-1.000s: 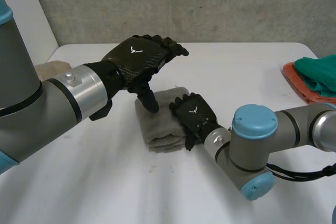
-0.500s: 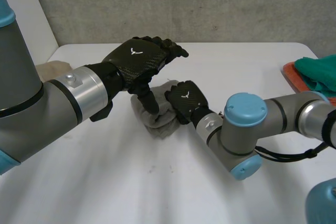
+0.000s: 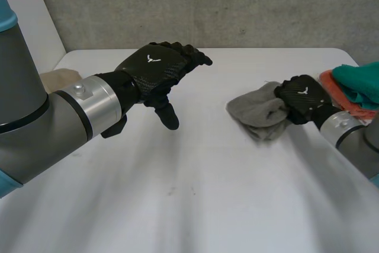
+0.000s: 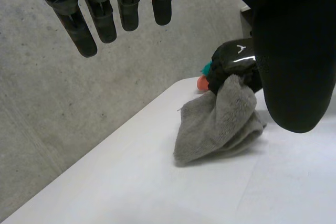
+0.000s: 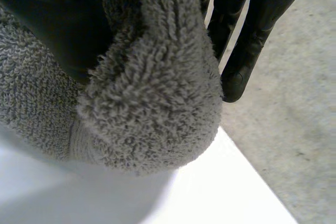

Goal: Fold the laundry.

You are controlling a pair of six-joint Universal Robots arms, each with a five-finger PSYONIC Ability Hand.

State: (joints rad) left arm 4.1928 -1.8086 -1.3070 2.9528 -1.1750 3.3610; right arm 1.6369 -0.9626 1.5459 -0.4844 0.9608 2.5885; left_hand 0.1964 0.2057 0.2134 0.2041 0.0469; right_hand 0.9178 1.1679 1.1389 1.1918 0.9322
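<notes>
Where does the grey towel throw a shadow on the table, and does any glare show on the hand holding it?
Left wrist view: the grey towel throws a soft shadow on the white table beneath it, and the right hand gripping it carries a bright glint on its back. Head view: the towel's shadow is fainter.

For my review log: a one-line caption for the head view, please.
Right hand clutches a bunched grey towel near the teal and orange cloths; open left hand hovers over the table.
</notes>
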